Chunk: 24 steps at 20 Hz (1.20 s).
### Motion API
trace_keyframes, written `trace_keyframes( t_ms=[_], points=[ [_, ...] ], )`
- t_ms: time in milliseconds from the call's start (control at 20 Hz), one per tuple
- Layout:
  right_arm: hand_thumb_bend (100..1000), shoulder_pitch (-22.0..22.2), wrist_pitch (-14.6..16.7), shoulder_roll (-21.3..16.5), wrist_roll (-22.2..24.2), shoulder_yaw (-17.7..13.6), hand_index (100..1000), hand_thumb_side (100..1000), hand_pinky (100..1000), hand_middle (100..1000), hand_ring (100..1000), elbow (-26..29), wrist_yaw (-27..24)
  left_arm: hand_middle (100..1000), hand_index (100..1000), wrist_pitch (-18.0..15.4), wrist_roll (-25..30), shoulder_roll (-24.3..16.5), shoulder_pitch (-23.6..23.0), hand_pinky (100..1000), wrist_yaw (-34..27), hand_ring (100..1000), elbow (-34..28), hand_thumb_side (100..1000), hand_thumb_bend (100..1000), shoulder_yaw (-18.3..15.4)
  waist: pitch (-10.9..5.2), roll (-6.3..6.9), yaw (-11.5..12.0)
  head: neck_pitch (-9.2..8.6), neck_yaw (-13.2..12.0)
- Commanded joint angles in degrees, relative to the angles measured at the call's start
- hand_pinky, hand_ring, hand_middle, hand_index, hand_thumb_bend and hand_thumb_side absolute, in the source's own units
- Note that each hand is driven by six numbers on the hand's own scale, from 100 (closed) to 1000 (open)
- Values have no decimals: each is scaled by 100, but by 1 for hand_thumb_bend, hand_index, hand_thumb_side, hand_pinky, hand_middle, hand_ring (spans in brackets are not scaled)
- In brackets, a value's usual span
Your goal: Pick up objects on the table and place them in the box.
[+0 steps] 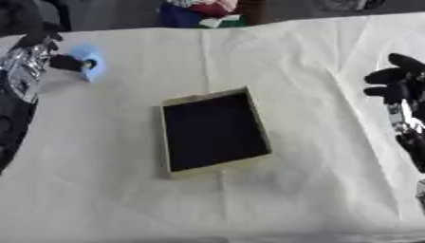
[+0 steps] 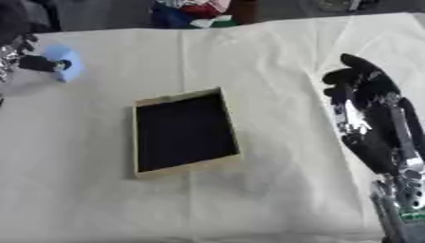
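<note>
A shallow box (image 1: 214, 131) with tan walls and a dark inside lies in the middle of the white cloth, nothing visible in it. At the far left a small light-blue object (image 1: 89, 60) is at the open black fingers of my left hand (image 1: 35, 59); whether the object rests on the cloth or is just above it I cannot tell. My right hand (image 2: 369, 107) is held open in the air at the right side, fingers straight and pointing away, well clear of the box.
White cloth (image 1: 249, 52) covers the whole table, with creases running across it. Beyond the far edge lies a heap of coloured things (image 1: 203, 12) in red, blue and green.
</note>
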<state>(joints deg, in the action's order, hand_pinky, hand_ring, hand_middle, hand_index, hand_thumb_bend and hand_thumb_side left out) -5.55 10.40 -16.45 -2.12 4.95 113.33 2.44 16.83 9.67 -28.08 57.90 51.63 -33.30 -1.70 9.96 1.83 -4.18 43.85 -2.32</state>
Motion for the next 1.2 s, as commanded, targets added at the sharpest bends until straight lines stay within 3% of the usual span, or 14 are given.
trace_keyframes(
  t_ms=[50,700,1200],
  points=[
    [100,-63,6,-61,12,-35,876,529,701,655,744,102,10,757,911,8,54,-102,73,774,-24,746,-24,454,569,-25,-62,5,0,27,14],
    [100,-77,9,-56,9,-43,876,530,701,655,744,80,9,740,893,60,223,-83,-38,769,81,733,41,482,563,-20,-56,15,14,27,33],
    [100,-66,10,-55,11,-48,875,530,701,655,744,77,7,657,813,54,52,-54,-71,743,94,684,-26,482,512,-21,-70,3,12,27,43]
  ],
)
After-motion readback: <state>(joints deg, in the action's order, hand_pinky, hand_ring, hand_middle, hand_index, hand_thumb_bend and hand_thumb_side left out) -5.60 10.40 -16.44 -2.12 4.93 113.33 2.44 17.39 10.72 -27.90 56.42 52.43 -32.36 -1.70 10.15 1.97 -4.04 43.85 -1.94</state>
